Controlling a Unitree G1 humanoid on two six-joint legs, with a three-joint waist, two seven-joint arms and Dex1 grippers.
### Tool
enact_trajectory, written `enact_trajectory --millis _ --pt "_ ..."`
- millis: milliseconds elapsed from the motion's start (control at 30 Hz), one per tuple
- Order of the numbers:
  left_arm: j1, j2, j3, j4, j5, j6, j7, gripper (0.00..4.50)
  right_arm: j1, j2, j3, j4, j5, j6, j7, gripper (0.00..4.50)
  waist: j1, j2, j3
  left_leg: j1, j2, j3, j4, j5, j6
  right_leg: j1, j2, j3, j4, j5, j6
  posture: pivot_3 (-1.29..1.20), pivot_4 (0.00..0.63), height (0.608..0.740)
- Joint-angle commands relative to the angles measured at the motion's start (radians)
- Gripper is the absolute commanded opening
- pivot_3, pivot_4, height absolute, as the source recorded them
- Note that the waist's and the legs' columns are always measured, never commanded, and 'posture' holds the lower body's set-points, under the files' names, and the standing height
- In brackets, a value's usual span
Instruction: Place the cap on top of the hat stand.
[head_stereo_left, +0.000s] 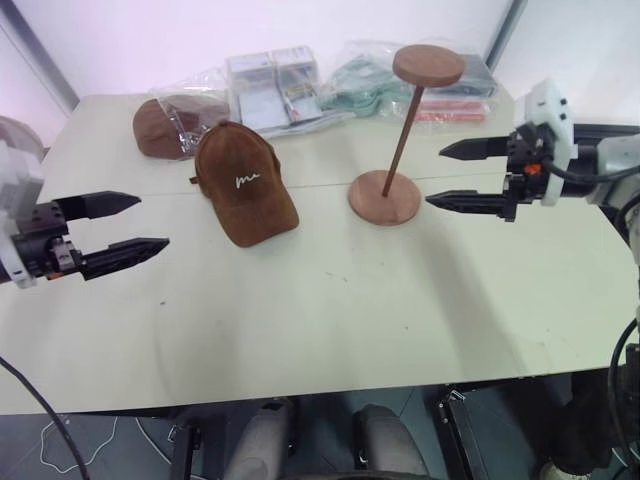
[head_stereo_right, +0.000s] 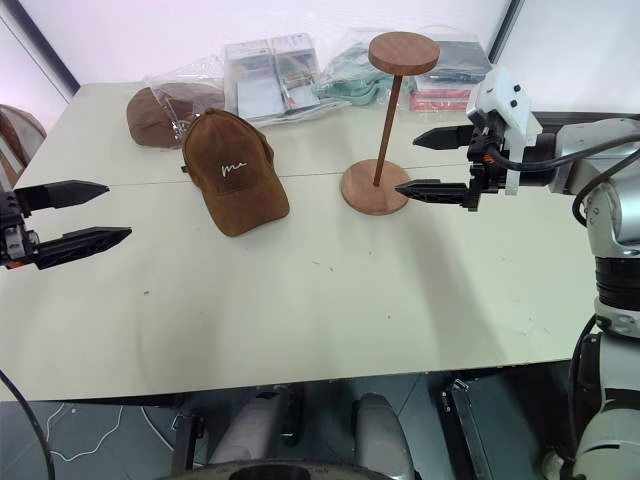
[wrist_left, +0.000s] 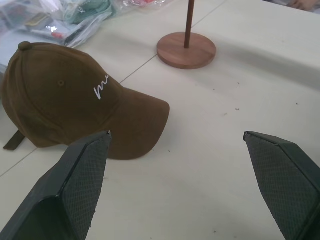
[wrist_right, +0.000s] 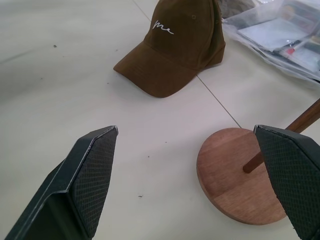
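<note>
I've got both grippers wide open, nothing held. Cap (head_stereo_left: 243, 182) sits on table (head_stereo_left: 330, 300), ahead of L gripper (head_stereo_left: 146, 223) fingertips, not touching. Hat stand (head_stereo_left: 392, 140) base just off R gripper (head_stereo_left: 433, 175) tips, apart.

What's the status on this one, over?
Left gripper open, right gripper open, both empty. Cap on table, untouched. Hat stand upright, top bare. Nothing in the way between them.

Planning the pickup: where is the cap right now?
In the head views the cap lies on the table, left of the hat stand, just in front of the plastic-wrapped cap.
</note>
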Motion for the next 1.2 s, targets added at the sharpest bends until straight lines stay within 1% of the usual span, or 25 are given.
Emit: enact_trajectory --millis 33,533,600,733,833,900,1033,1067,1200 --pt "-0.011 0.008 0.041 -0.015 -0.01 -0.011 0.001 4.5 -0.017 -0.022 -0.03 -0.027 0.008 0.0 -0.002 4.46 0.0 0.0 0.0 0.0 0.0 0.0 0.0 0.0 0.0 0.0 0.0 0.0 0.0 0.0 0.0 0.0 0.15 0.74" --pt "-0.016 0.008 0.028 -0.019 -0.011 -0.012 0.002 4.5 -0.012 -0.026 -0.033 -0.027 0.009 0.002 -0.003 4.46 0.0 0.0 0.0 0.0 0.0 0.0 0.0 0.0 0.0 0.0 0.0 0.0 0.0 0.0 0.0 0.0 0.15 0.74" --pt "-0.009 0.009 0.016 -0.026 0.01 -0.027 0.003 4.5 -0.009 -0.028 -0.034 -0.031 0.011 0.005 -0.003 4.46 0.0 0.0 0.0 0.0 0.0 0.0 0.0 0.0 0.0 0.0 0.0 0.0 0.0 0.0 0.0 0.0 0.15 0.74" --pt "0.046 0.014 -0.055 -0.072 0.135 -0.125 0.008 4.5 0.005 -0.037 -0.041 -0.046 0.018 0.019 -0.006 4.46 0.0 0.0 0.0 0.0 0.0 0.0 0.0 0.0 0.0 0.0 0.0 0.0 0.0 0.0 0.0 0.0 0.15 0.74" --pt "0.048 0.0 -0.124 -0.086 0.25 -0.226 0.059 4.5 0.03 -0.04 -0.054 -0.074 0.032 0.04 -0.016 4.46 0.002 0.0 0.0 0.0 0.0 0.0 0.0 0.0 0.0 0.0 0.0 0.0 0.0 0.0 0.0 0.0 0.15 0.74" --pt "0.012 -0.031 -0.176 -0.111 0.284 -0.256 0.121 4.5 0.055 -0.039 -0.067 -0.103 0.045 0.057 -0.029 4.46 0.004 0.001 0.0 0.0 0.0 0.0 0.0 0.0 0.0 0.0 0.0 0.0 0.0 0.0 0.0 0.0 0.15 0.74" --pt "-0.053 -0.105 -0.345 -0.165 0.423 -0.337 0.249 4.5 0.11 -0.03 -0.098 -0.166 0.08 0.096 -0.068 4.46 0.005 0.001 0.0 0.0 0.0 0.001 0.001 0.0 0.0 0.001 0.0 0.0 -0.001 0.0 0.0 0.0 0.15 0.74" --pt "-0.059 -0.13 -0.386 -0.174 0.455 -0.353 0.277 4.5 0.123 -0.027 -0.104 -0.182 0.09 0.104 -0.078 4.46 0.005 0.001 0.0 0.0 0.0 0.001 0.001 0.0 0.0 0.001 0.0 0.0 -0.001 0.0 0.0 0.0 0.15 0.74" --pt "-0.043 -0.195 -0.486 -0.177 0.544 -0.416 0.324 4.5 0.168 -0.019 -0.126 -0.232 0.119 0.128 -0.116 4.46 0.001 0.001 0.0 -0.001 0.0 0.001 0.001 0.0 0.0 0.0 0.0 0.0 0.0 0.0 0.0 0.0 0.15 0.74"
